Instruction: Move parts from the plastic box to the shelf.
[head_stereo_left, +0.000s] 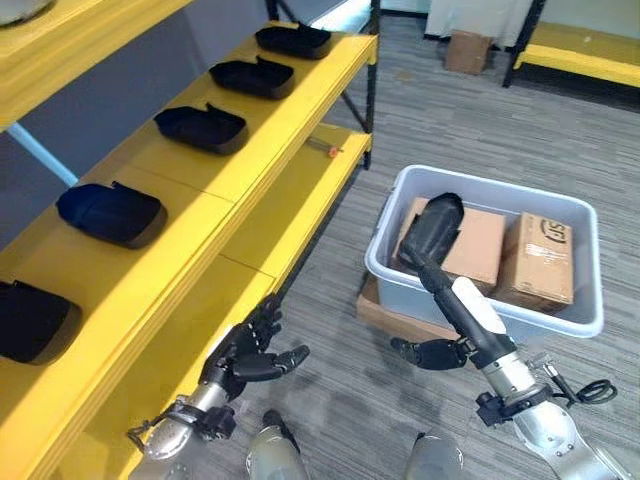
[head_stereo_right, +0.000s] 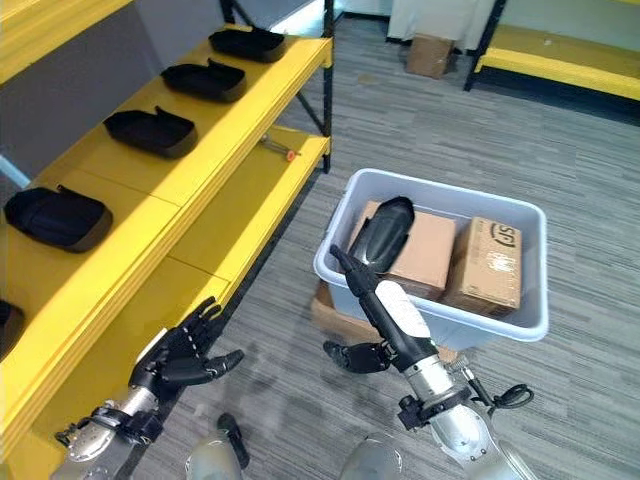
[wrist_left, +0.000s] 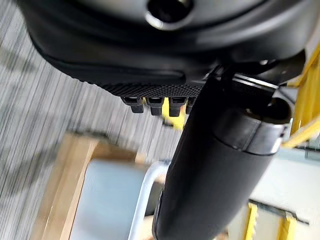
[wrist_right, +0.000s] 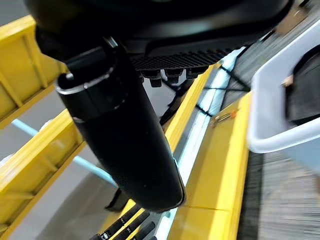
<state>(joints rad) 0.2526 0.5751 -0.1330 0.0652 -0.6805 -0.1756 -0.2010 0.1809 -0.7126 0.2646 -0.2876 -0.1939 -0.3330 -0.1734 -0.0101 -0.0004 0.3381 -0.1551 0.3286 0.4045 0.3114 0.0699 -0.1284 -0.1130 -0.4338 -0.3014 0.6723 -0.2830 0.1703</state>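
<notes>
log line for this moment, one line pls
left hand: open, empty | right hand: open, empty | black part: in box | shelf: parts placed

Uneven indoor light, soft shadows, blurred wrist views

Overhead light falls unevenly on the yellow shelf (head_stereo_left: 250, 150) and grey carpet (head_stereo_left: 440, 120), with a pale sheen on the plastic box (head_stereo_left: 590, 300) rim. A faint shadow lies beside the shelf. In the wrist views each thumb (wrist_left: 210, 185) looms close, and the carpet and shelf behind it are blurred.
</notes>
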